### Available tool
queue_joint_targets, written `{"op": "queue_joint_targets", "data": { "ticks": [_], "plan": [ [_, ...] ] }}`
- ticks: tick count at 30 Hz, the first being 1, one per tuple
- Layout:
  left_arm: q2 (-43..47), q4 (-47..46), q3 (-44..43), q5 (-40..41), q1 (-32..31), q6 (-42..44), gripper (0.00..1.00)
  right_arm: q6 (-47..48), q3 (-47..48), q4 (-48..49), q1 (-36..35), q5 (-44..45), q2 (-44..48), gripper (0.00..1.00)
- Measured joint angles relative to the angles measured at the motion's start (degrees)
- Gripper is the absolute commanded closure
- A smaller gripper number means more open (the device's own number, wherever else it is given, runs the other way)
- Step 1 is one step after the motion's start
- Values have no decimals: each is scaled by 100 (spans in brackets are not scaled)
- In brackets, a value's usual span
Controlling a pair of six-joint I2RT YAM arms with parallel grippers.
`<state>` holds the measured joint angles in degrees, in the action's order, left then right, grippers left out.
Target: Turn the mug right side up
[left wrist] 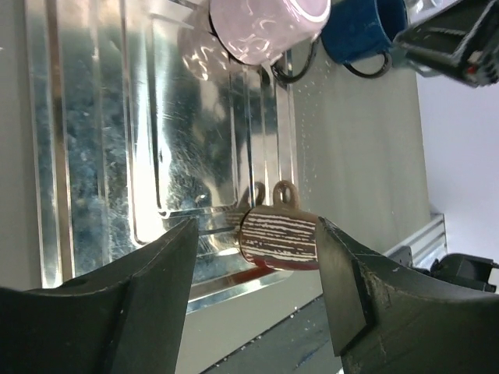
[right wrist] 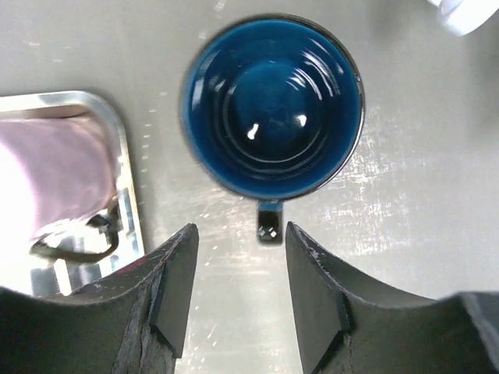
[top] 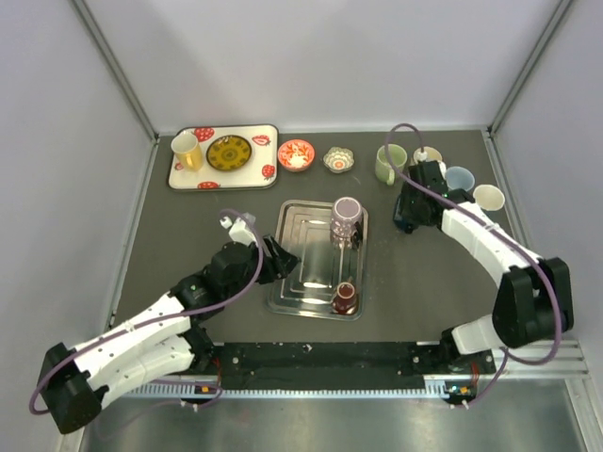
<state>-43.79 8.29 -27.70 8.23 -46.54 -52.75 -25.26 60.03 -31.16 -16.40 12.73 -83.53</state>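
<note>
A dark blue mug (right wrist: 273, 105) stands upright on the table with its mouth up and its handle toward my right gripper (right wrist: 240, 234). That gripper hangs open just above it, and nothing is between its fingers. In the top view the gripper (top: 410, 212) covers most of this mug. A small brown striped mug (left wrist: 279, 238) stands in the near right corner of the metal tray (top: 297, 273). Its base faces up. My left gripper (left wrist: 257, 238) is open. The striped mug lies beyond its fingertips with a gap on the left only.
A pink mug (top: 347, 219) stands at the tray's far right. At the back left, a white patterned tray (top: 268, 141) holds a yellow mug (top: 186, 151) and a dark plate. A red bowl (top: 295, 154), a small bowl (top: 338, 159), a green mug (top: 390, 164) and pale mugs (top: 474, 188) line the back.
</note>
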Motion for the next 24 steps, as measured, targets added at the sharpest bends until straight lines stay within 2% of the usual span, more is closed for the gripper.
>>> {"op": "queue_joint_targets", "data": {
  "ticks": [5,8,10,11,13,15,21,24],
  "plan": [
    [-415,-11,-297,-299,2,109,31,319,31,9,-728,-179,693,52],
    [-433,0,-308,-413,4,157,28,737,168,55,-1460,-243,588,47],
    [-391,11,-308,-450,4,168,7,953,203,83,-1768,-254,387,46],
    [-319,31,-304,-470,4,177,1,1045,205,83,-1862,-269,262,41],
    [-87,61,-280,-494,4,166,1,1152,205,63,-1917,-291,31,33],
    [221,68,-216,-487,4,140,1,1204,201,74,-1915,-289,-111,30],
    [1001,304,-68,-409,4,173,1,1263,258,297,-1906,-227,-236,30],
    [1176,407,-57,-385,4,210,1,1325,400,389,-1906,-236,-540,33]
  ]
}}
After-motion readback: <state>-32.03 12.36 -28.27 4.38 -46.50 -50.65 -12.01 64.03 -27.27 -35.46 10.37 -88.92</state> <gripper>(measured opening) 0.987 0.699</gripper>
